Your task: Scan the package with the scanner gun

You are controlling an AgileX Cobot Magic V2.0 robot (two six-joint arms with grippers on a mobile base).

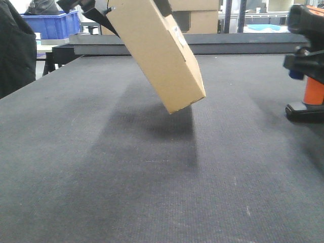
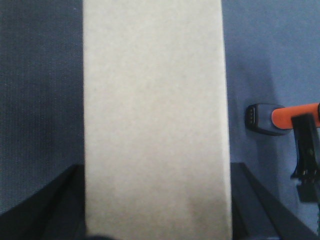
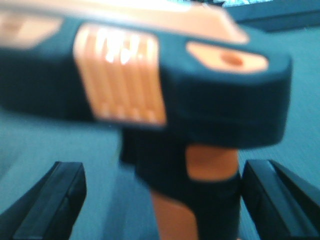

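The left gripper [image 2: 157, 172] is clamped on the package [image 1: 159, 50], one finger [image 2: 55, 200] against each long side. It grips the upper end, so the package hangs tilted over the mat [image 1: 152, 192], lower corner pointing down to the right.

The scanner [image 1: 314, 91] stands upright on its base at the mat's right edge, well apart from the package. The right gripper [image 3: 162, 170] is spread wide around the orange handle: the right finger [image 3: 277, 195] sits just beside it, and the left finger [image 3: 55, 200] stands clear with a gap. The wrist view is blurred, so contact is unclear.
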